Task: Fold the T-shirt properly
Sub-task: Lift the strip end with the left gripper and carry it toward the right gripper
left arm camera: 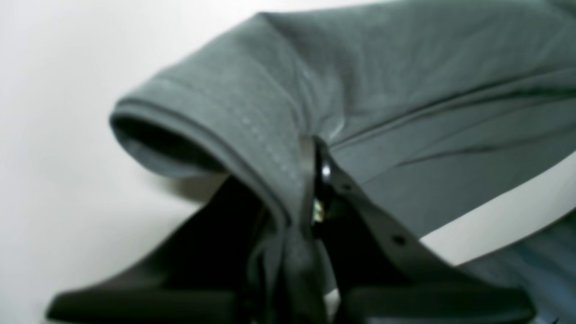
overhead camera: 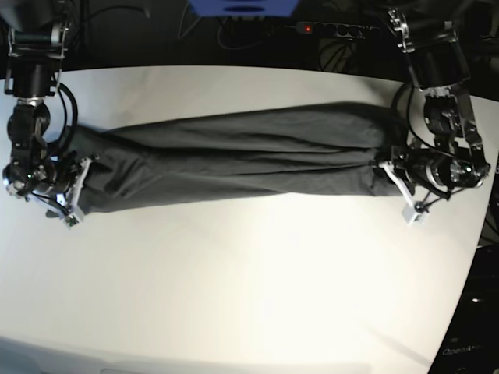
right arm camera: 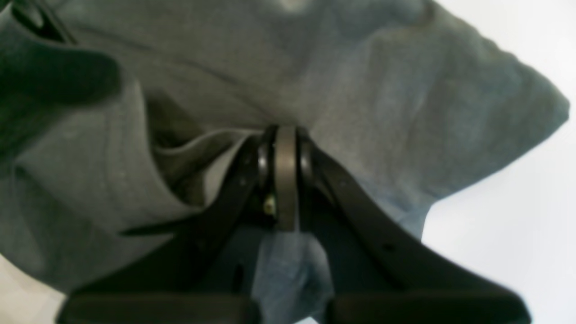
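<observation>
1 T-shirt [overhead camera: 234, 156] lies stretched across 1 table [overhead camera: 249, 296], each end pinched by 1 of 2 pincers: left pincer [left arm camera: 310, 180], right pincer [right arm camera: 285, 175].

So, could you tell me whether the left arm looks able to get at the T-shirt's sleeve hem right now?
Probably yes: the left gripper is already shut on the T-shirt beside the sleeve hem.

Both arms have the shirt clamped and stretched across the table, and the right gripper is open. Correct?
Not quite. The right gripper is shut on the T-shirt, fabric pinched between its fingers, as the right wrist view shows. The rest holds: the left gripper is also clamped on it, and the shirt is stretched across the table.
</observation>
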Robot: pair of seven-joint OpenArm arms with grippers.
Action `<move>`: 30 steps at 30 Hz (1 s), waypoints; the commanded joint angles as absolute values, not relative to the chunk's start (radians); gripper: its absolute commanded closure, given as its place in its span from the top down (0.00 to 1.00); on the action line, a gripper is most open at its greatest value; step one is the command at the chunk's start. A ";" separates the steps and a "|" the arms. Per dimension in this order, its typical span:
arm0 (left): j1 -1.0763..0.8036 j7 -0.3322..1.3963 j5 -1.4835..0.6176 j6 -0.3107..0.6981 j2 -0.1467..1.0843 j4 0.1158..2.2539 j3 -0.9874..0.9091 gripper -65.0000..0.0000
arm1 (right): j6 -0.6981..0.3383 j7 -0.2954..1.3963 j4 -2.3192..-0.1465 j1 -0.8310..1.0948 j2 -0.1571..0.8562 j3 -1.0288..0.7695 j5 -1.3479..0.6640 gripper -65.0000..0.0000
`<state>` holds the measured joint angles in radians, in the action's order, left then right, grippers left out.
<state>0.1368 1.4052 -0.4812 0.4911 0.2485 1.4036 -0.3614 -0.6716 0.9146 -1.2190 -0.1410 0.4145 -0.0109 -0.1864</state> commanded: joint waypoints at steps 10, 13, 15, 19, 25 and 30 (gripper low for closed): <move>0.203 1.396 -0.486 0.358 0.142 1.426 -0.248 0.06 | -0.698 0.960 -1.204 -0.122 0.381 0.002 -0.199 0.02; 0.211 1.396 -0.492 0.302 0.108 1.429 -0.214 0.06 | -0.698 0.960 -1.204 -0.124 0.381 0.002 -0.199 0.02; 0.211 1.396 -0.489 0.280 0.088 1.461 -0.197 0.06 | -0.698 0.960 -1.204 -0.122 0.381 0.002 -0.199 0.02; 0.197 1.396 -0.490 0.188 0.053 1.547 -0.140 0.06 | -0.698 0.960 -1.204 -0.122 0.381 0.004 -0.199 0.02; 0.143 1.396 -0.490 0.051 0.008 1.676 -0.018 0.06 | -0.698 0.960 -1.204 -0.120 0.380 0.002 -0.199 0.02; 0.133 1.396 -0.484 -0.076 -0.031 1.704 0.064 0.06 | -0.698 0.960 -1.204 -0.120 0.367 0.004 -0.197 0.02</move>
<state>0.1165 1.4033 -0.4740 -0.0826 -0.0273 1.6894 0.0650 -0.6678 0.9092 -1.2221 -0.1436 0.3935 -0.0109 -0.1818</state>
